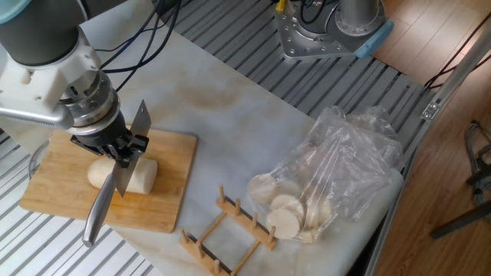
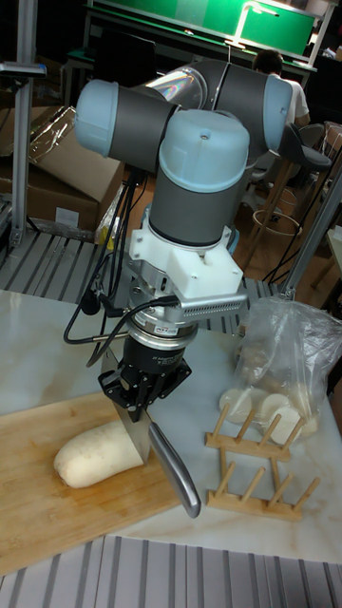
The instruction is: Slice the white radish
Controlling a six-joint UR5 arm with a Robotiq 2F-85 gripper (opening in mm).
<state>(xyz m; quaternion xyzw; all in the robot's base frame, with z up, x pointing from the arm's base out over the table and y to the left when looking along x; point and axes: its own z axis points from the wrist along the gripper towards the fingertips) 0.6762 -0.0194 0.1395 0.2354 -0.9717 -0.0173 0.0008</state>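
The gripper [image 1: 116, 147] pinches a knife [image 1: 115, 181] by its blade, handle hanging down, over the radish [image 2: 99, 454]. The radish is a smooth cream-white cylinder, one end rounded and one cut flat, lying whole on the wooden cutting board [image 1: 165, 201].

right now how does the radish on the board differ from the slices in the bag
The radish is one thick whole cylinder lying on its side; the slices are thin flat discs. The radish lies bare on the board, under the knife; the slices sit piled inside the bag. Both are cream-white.
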